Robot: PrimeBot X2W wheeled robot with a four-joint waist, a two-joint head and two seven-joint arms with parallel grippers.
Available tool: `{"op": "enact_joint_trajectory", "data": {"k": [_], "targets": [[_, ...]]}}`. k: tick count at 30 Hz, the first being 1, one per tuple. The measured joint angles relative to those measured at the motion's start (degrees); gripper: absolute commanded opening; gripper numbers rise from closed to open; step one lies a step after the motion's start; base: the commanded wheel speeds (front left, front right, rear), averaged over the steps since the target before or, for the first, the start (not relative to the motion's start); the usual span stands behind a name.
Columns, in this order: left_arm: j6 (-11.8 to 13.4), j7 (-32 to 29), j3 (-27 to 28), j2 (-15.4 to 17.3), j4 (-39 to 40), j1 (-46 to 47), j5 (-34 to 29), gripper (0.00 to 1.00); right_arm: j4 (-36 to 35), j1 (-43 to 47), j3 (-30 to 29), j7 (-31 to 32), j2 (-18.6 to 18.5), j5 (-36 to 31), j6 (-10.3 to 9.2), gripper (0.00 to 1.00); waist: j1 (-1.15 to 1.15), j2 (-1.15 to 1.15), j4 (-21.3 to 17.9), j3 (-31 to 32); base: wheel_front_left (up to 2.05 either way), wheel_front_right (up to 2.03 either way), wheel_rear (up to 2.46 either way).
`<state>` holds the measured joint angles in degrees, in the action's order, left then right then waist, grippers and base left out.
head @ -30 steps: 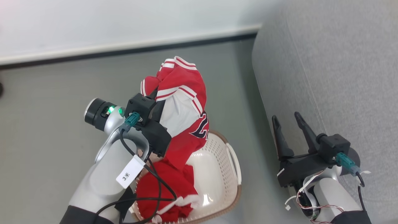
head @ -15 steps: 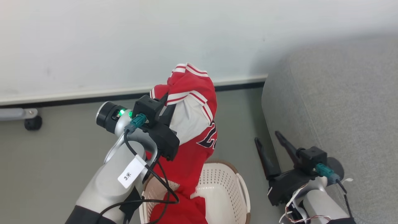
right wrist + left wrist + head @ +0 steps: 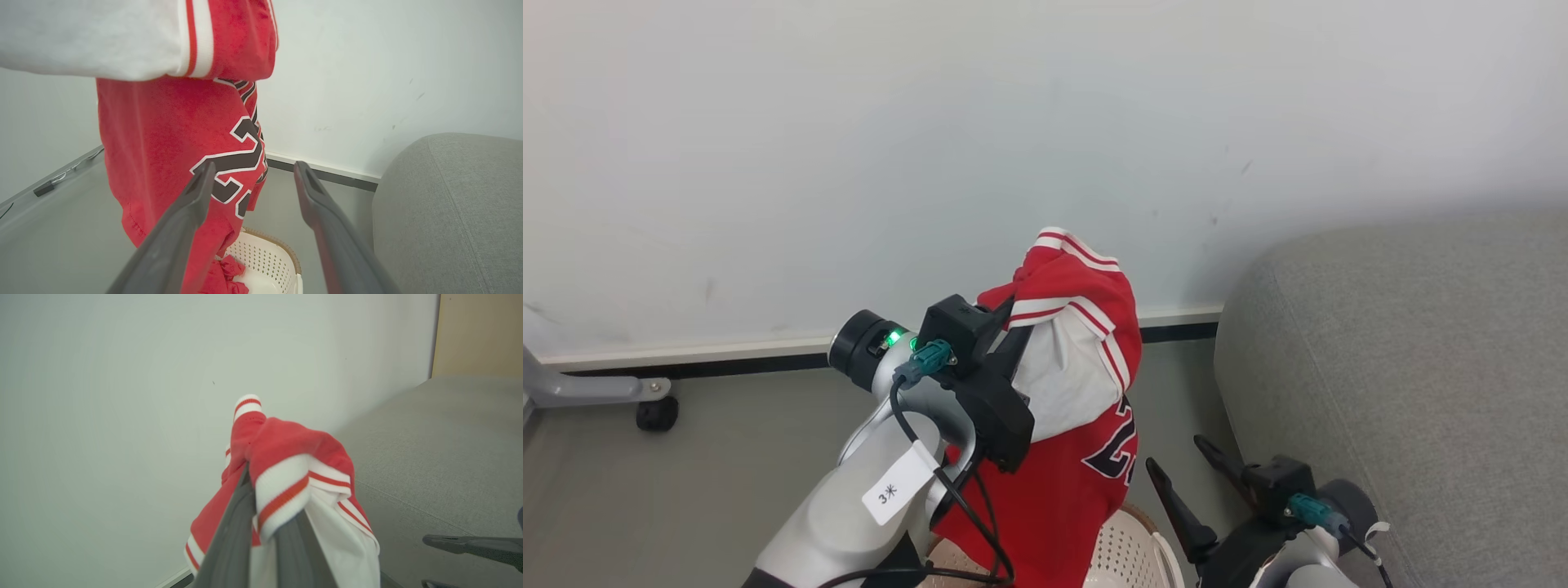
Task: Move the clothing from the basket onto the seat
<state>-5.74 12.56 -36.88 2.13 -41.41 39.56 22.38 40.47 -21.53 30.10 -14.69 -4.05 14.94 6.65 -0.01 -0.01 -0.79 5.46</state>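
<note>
a red jersey (image 3: 1086, 359) with dark numbers is pinched by the left end effector (image 3: 1005, 327) and held up in front of a pale wall, hanging over the basket (image 3: 1123, 555). more red clothing (image 3: 229, 273) is seen inside the basket. the right end effector (image 3: 1176, 453) is spread wide, empty, just beside the grey sofa (image 3: 1421, 367).

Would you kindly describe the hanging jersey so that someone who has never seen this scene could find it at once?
Left of the big grey sofa, a cream basket stands on the floor. Above it the left gripper holds up a red jersey with white striped trim. Unlike the red clothing crumpled in the basket, it dangles and bears dark, white-edged numbers.
</note>
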Motion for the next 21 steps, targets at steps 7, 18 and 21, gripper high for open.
{"op": "enact_joint_trajectory", "data": {"k": [7, 18, 21], "targets": [[1.05, -1.94, -3.99, 0.02, 4.07, -0.15, 3.52, 0.00, 3.27, -0.22, 4.19, 0.00, 0.21, -0.87, 0.42, 1.00, 0.00, 0.00, 0.71, 2.94, 0.00, 0.00, 0.00], [2.11, -4.68, -9.92, 0.10, 10.44, -0.97, 9.87, 0.00, 7.98, -3.55, 8.72, 0.00, 0.34, -1.66, 0.43, 1.00, 0.01, 0.01, 2.89, 3.64, 0.00, 0.00, 0.00], [2.75, -5.28, -10.34, 0.14, 10.95, -0.97, 10.33, 0.00, 8.81, -5.27, 9.96, 0.00, 0.34, -1.68, 0.43, 1.00, 0.01, 0.01, 3.47, 3.57, 0.00, 0.00, 0.00]]}}
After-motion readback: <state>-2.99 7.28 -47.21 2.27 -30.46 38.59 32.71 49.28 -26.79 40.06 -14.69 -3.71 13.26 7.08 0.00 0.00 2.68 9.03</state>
